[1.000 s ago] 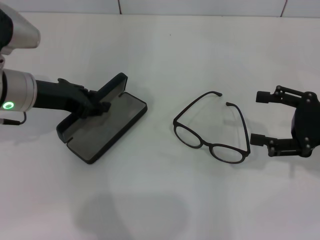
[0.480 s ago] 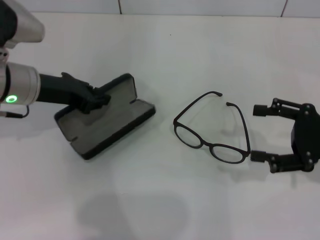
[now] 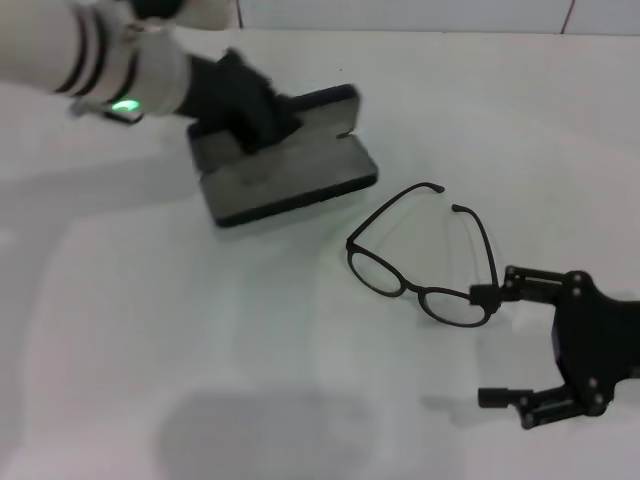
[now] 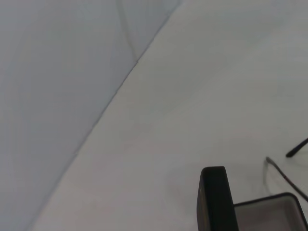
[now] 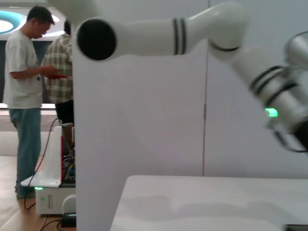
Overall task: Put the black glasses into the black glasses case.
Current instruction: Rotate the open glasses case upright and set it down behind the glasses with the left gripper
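Note:
The black glasses (image 3: 411,288) lie unfolded on the white table right of centre, lenses toward me and temple arms pointing away. The black glasses case (image 3: 290,172) stands open at the back left of them, grey lining up and lid raised behind. My left gripper (image 3: 245,115) is shut on its rear wall. The left wrist view shows the case's edge (image 4: 216,202) and the tips of the glasses' temple arms (image 4: 284,175). My right gripper (image 3: 488,346) is open at the front right. Its upper fingertip (image 3: 487,294) hovers well above the glasses' right hinge corner.
The white table (image 3: 300,350) ends at a tiled wall (image 3: 400,12) at the back. In the right wrist view my left arm (image 5: 192,33) stretches above the table, and two people stand beyond a partition (image 5: 33,72).
My left arm has carried the open case back and to the right, closer to the glasses, turning it. My right gripper has come forward and left until its upper fingertip was above the glasses' corner.

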Available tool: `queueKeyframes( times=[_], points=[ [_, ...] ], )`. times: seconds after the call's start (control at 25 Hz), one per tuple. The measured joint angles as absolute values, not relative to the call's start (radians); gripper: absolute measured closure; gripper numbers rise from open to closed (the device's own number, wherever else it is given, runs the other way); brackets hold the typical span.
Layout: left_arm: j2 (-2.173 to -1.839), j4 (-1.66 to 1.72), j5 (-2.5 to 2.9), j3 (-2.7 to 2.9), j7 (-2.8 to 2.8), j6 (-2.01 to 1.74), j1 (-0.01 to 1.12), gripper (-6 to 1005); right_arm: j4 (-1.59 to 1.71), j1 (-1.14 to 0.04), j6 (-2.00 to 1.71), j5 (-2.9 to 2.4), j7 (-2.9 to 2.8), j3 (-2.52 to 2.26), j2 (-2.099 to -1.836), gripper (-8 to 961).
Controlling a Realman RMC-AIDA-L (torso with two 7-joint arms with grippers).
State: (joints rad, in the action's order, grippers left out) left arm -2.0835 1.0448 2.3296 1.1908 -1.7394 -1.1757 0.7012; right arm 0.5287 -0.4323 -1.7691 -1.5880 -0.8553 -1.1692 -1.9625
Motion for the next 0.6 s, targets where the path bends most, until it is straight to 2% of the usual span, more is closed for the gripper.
queueKeyframes(
  times=[0.28, 0.6],
  points=[
    [-2.085, 0.88, 2.353, 1.274, -1.641, -1.099, 0.871, 795, 0.521, -0.408, -1.771, -1.605, -0.823, -1.169, -1.976, 72],
    [-2.091, 0.839, 2.331, 1.295, -1.588, -1.114, 0.897, 798, 0.522, -0.382, -1.773, -1.605, -0.796, -1.163, -1.976, 75]
  ],
)
